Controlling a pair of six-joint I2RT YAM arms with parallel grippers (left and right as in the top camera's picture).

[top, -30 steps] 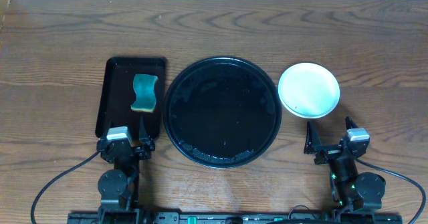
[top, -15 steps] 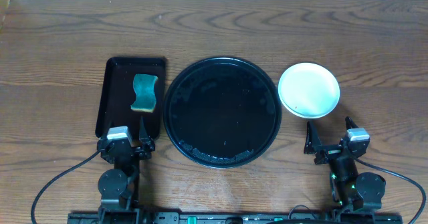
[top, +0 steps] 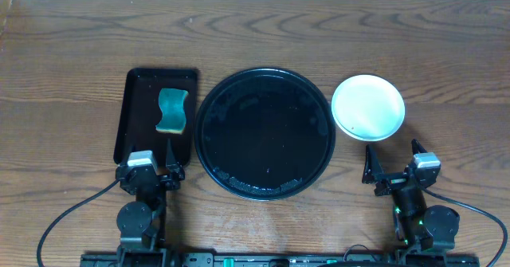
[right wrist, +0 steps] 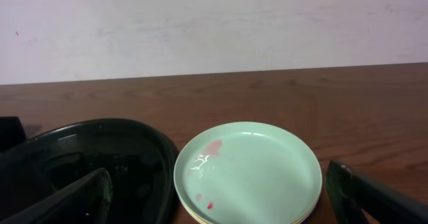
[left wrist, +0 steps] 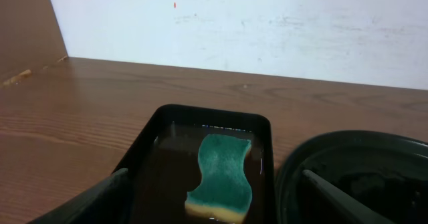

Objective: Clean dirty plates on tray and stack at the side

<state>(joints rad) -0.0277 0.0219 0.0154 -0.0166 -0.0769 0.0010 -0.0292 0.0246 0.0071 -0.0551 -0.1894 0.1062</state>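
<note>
The plates (top: 367,107) sit stacked on the table right of the round black tray (top: 264,131). In the right wrist view the top plate (right wrist: 249,172) is mint green with faint red smears, and a pale yellow rim shows beneath it. The tray (right wrist: 100,157) holds no plates; its rim also shows in the left wrist view (left wrist: 354,164). My left gripper (top: 151,171) is open and empty at the table's front, below the rectangular tray. My right gripper (top: 392,170) is open and empty, just in front of the plate stack.
A smaller rectangular black tray (top: 135,115) at the left holds a green and yellow sponge (top: 172,111), also seen in the left wrist view (left wrist: 221,177). A white wall stands behind the table.
</note>
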